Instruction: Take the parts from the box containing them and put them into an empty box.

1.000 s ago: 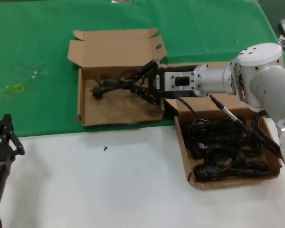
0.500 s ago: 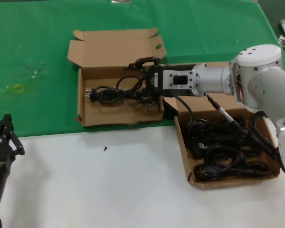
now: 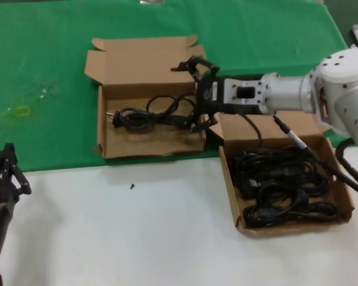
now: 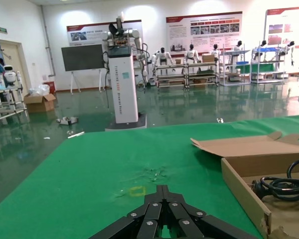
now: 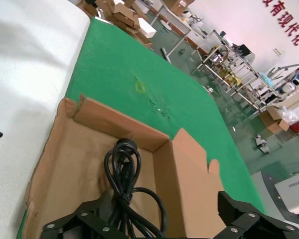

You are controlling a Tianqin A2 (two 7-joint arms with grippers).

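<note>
Right gripper [image 3: 198, 95] is hovering at the right end of the left box [image 3: 107, 146], jaws spread wide and gripping nothing — one power cord [image 3: 149, 115] is lying loose on that box's floor. More cords [image 3: 283, 185] are filling the right box [image 3: 289, 227]. Left gripper [image 3: 3, 170] is idling at the tabletop's [image 3: 119, 238] near-left edge — jaws closed.

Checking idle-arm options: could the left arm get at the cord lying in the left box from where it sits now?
Probably not without a long move: the left gripper sits at the table's near left edge, well clear of the box and cord.
</note>
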